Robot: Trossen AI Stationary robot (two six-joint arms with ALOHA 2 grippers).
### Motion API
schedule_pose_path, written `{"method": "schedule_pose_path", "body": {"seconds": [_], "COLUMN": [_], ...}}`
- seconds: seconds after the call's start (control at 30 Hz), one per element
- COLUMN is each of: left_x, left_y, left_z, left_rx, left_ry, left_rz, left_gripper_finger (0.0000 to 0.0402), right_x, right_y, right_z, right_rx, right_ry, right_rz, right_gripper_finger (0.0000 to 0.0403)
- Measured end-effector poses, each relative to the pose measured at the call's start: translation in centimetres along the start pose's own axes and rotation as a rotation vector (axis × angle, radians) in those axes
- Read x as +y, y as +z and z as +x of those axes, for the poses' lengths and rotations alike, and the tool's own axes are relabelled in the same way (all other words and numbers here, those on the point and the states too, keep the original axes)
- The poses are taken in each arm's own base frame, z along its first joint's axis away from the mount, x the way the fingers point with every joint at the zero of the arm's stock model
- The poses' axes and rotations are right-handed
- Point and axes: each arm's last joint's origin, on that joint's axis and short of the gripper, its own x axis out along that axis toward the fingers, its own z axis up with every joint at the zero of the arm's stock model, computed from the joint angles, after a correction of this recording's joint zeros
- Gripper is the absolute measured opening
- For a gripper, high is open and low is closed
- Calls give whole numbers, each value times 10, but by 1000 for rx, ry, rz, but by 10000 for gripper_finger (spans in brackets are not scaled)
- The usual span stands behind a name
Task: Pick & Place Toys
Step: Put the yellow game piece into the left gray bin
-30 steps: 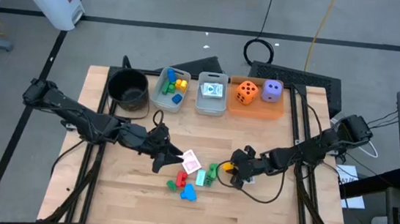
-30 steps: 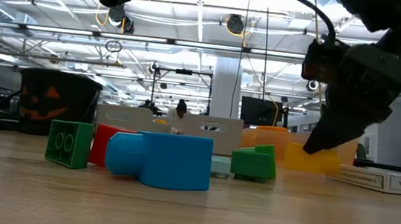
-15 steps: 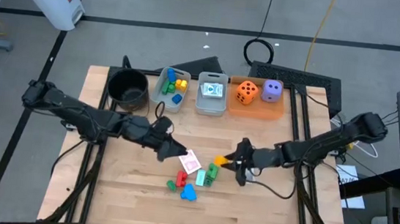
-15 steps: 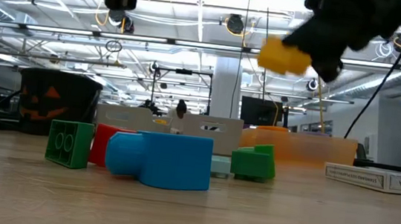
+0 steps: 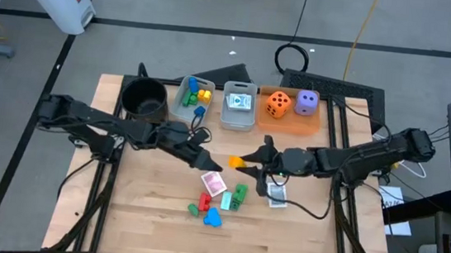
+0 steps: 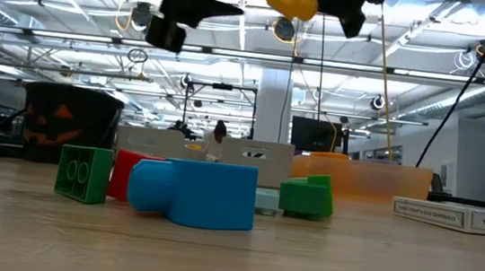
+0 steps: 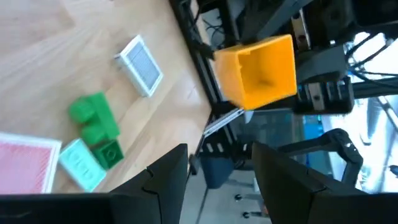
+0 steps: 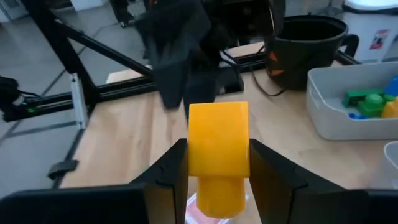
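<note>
The pink card is cut off at the edge — its face unreadable.

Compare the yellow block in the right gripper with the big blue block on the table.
The yellow block is held in the air, pinched by the right gripper; the blue block lies on the table.
The yellow block is alone; the blue block sits in a cluster beside a green block and a red one.
Both are plastic toy blocks.

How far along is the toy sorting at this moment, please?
Done: blocks in the bin, cards in the next bin, two dice on the orange tray. In hand: right claw holds a yellow block. Left: loose blocks and cards; left claw empty.
</note>
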Motion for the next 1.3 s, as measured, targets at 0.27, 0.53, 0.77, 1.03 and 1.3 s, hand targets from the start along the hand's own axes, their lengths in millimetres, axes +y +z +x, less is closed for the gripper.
{"method": "schedule_pose_path", "body": {"seconds": [0.27,0.53,0.77,1.03,1.3], "left_x": [-2,2,3,2,5], "left_y": [15,21,22,22,21], "left_z": [9,7,7,7,8], "left_rx": [-81,-113,-144,-151,-142], "left_ry": [-122,-90,-73,-85,-56], "left_rz": [62,13,-15,-19,-26], "left_gripper_finger": [186,186,186,186,186], "right_x": [-2,-2,-2,-9,-8], "right_y": [-3,-3,-3,-2,2], "right_z": [4,4,4,6,6], "right_rx": [23,25,28,25,-17], "right_ry": [-15,-11,-12,-34,-20], "right_rz": [9,9,2,8,-5], "right_gripper_finger": [114,114,114,114,114]}}
